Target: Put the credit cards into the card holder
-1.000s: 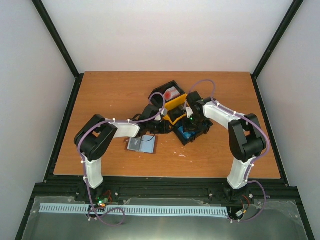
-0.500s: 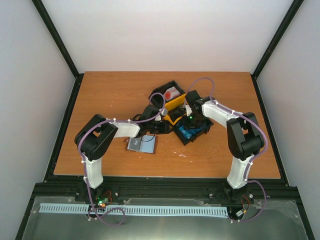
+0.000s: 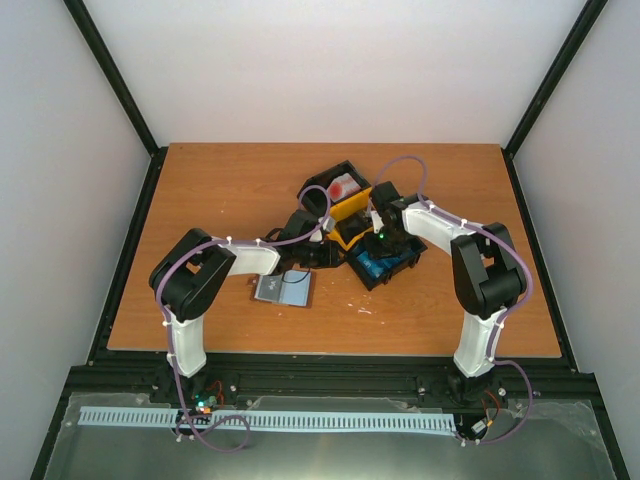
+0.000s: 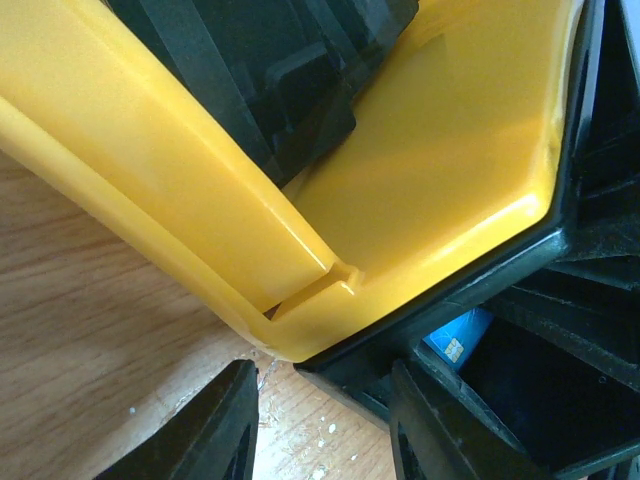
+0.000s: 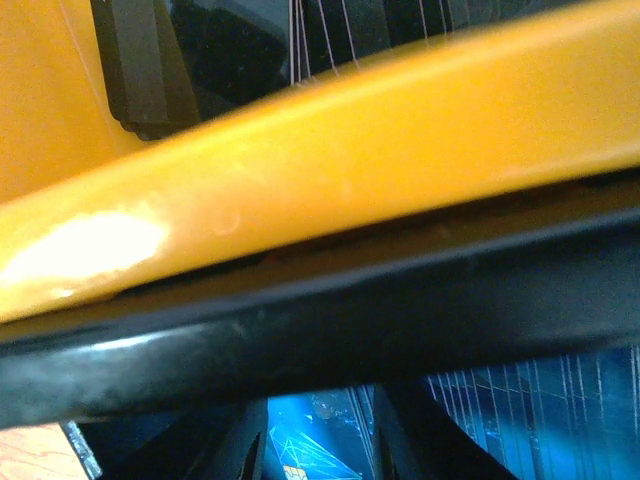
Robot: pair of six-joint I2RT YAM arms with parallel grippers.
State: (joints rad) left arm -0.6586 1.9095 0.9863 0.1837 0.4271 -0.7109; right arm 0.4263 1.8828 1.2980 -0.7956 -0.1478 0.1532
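Observation:
The card holder (image 3: pixel 283 290) lies open on the table, pale grey-blue side up, in front of my left forearm. Blue credit cards (image 3: pixel 372 267) lie in the near compartment of a black-and-yellow tray (image 3: pixel 322 184). One chip card shows in the left wrist view (image 4: pixel 455 338), and another in the right wrist view (image 5: pixel 320 440). My left gripper (image 3: pixel 335 255) is open and empty at the tray's near corner (image 4: pixel 325 440), low over the table. My right gripper (image 3: pixel 378 250) is open inside the blue-card compartment, with its fingers either side of a blue card (image 5: pixel 320 455). Dark cards are visible in the tray's yellow middle section.
The tray's yellow middle section (image 4: pixel 440 170) and black rim (image 5: pixel 330 310) fill both wrist views at close range. A red-and-white item (image 3: pixel 343 187) lies in the tray's far compartment. The two arms meet over the tray. Black frame rails border the table.
My right arm's elbow has shifted slightly left, with the gripper staying in the blue-card compartment. My left arm and the card holder have not moved.

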